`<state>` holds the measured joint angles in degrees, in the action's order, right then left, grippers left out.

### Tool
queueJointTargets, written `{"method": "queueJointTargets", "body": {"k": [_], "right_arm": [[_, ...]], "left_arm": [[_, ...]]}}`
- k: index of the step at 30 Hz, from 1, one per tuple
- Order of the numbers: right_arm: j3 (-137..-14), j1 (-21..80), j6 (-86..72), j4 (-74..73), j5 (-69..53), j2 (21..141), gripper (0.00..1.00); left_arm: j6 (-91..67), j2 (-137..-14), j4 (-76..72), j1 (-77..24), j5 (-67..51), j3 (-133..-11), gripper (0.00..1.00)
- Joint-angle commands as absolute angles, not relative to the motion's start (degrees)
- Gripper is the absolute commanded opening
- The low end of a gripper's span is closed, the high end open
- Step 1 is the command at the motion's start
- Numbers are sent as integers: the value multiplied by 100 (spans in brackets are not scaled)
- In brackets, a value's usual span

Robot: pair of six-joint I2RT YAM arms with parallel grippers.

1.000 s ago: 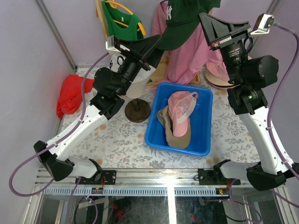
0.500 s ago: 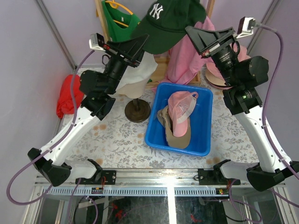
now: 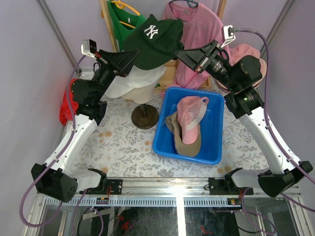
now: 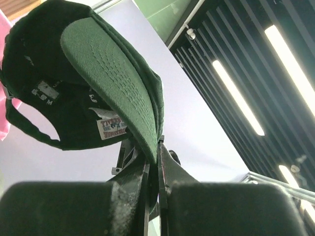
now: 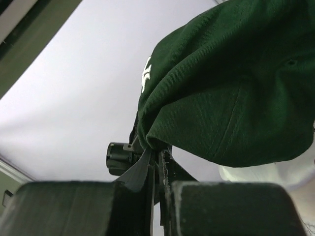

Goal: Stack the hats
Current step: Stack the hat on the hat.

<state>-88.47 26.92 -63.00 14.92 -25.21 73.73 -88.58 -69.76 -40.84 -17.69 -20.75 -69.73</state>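
The dark green cap [image 3: 153, 42] is held spread above the white hat [image 3: 147, 77] by the worktop's far edge. The left fingers [image 4: 143, 172] are clamped on its brim and the right fingers [image 5: 147, 164] on its rim, probably for stacking.

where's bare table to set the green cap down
Bare tabletop lies between the left arm and the blue bin, in front of the stand base. A narrower strip sits right of the bin. The back, around the mannequin head and hanging shirts, is crowded.

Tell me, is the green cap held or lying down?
Held: the green cap hangs in the air, left gripper shut on its brim, right gripper shut on its crown's edge.
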Motion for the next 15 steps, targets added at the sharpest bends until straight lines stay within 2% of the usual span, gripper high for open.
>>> {"method": "queueJointTargets", "body": {"k": [1, 4, 12, 15], "right_arm": [[-8890, 2593, -5876, 1369, -2889, 7189, 0], [-8888, 2586, -5697, 1178, -2932, 7159, 10], [-8704, 2585, -5288, 813, -2953, 7016, 49], [-8601, 2583, -5207, 753, -2951, 6984, 56]], "left_arm": [[-9632, -6882, -5921, -1170, -1867, -6991, 0], [-9902, -7186, -6358, -1134, -2110, -7178, 0], [-10499, -7563, -7087, -984, -2374, -7318, 0], [-10667, -7602, -7207, -880, -2432, -7187, 0]]}}
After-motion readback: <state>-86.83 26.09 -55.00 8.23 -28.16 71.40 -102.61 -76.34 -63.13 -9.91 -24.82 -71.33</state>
